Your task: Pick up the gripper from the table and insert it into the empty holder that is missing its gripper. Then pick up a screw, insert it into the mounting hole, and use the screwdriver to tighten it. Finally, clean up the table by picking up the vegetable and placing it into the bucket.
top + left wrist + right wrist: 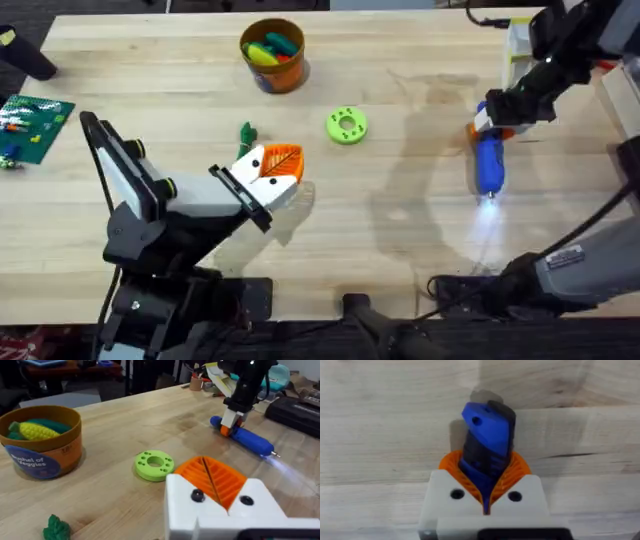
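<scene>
Overhead looking down and forward over whole table [400, 240], far enough to take in both arms. Left wrist sitting low near table, facing across it toward screwdriver [247, 439], with bucket [42, 457] well off to side. Right wrist looking straight down, very close on screwdriver [487, 445]. All three sharing screwdriver [488, 165]; overhead and left wrist sharing bucket [274, 70].

Black arms – white tool [278, 172] fingers, orange ribbed pads [212, 476], dark screws.
</scene>
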Available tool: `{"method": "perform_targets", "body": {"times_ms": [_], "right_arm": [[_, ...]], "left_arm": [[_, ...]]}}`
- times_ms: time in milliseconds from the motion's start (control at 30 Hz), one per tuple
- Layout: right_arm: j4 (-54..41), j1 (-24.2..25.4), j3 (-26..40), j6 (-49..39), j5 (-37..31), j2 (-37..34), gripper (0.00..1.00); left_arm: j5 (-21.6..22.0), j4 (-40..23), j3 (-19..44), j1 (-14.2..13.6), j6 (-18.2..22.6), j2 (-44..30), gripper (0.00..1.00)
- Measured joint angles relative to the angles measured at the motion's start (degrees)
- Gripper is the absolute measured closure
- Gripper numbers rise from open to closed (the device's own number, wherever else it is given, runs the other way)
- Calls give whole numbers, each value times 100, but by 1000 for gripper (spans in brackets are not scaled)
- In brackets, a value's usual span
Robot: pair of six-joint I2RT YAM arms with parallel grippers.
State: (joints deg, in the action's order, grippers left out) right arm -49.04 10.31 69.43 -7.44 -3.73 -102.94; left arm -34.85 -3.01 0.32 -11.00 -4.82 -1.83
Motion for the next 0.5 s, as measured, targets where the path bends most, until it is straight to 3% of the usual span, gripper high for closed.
{"method": "perform_targets", "body": {"times_ms": [500], "right_arm": [[-134, -40, 1102, 131, 487, 2163, 968]], "left_arm": [[-2, 0, 0, 0, 0, 2, 979]]}}
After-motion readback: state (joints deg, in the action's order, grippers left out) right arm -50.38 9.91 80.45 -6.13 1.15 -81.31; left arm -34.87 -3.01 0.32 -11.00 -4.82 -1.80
